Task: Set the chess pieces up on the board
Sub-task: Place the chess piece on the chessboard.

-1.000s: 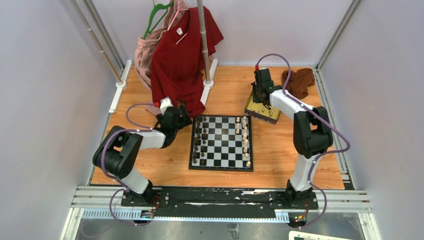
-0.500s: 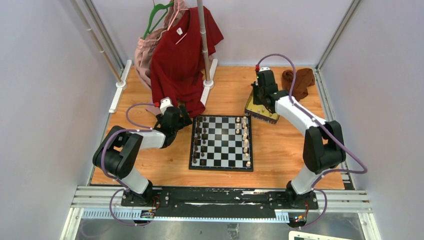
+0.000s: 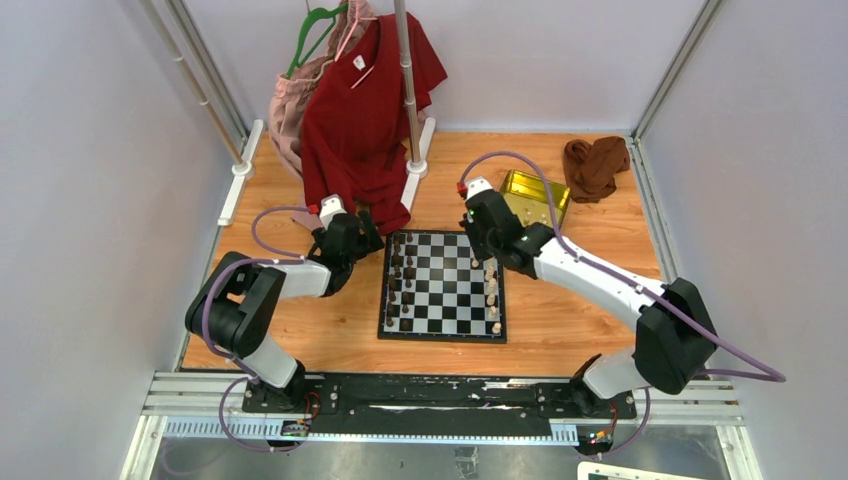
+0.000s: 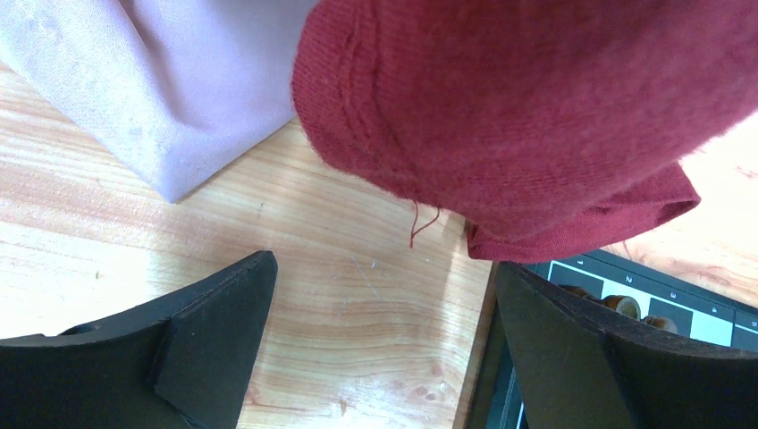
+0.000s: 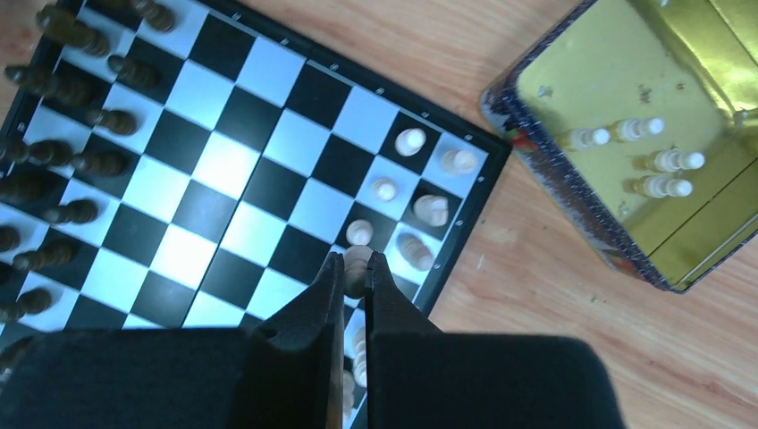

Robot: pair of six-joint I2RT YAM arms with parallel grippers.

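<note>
The board (image 3: 445, 300) lies mid-table, with dark pieces (image 3: 399, 280) along its left columns and cream pieces (image 3: 491, 285) along its right columns. My right gripper (image 3: 481, 240) hovers over the board's far right corner. In the right wrist view it (image 5: 356, 268) is shut on a cream piece (image 5: 357, 261) above the board (image 5: 223, 161), near several standing cream pieces (image 5: 384, 189). My left gripper (image 3: 366, 232) is open and empty beside the board's far left corner. In the left wrist view it (image 4: 384, 268) is over bare wood, with the board's corner (image 4: 644, 295) at the right.
The open gold tin (image 3: 535, 195) sits behind the board on the right and holds several cream pieces (image 5: 661, 161). A brown cloth (image 3: 595, 165) lies at the back right. A red shirt (image 3: 365, 110) and a pink garment (image 3: 295, 100) hang over the back left, above my left gripper.
My right arm has swung from the gold tin leftwards to over the board's far right corner, holding a cream piece. The left arm has not moved.
</note>
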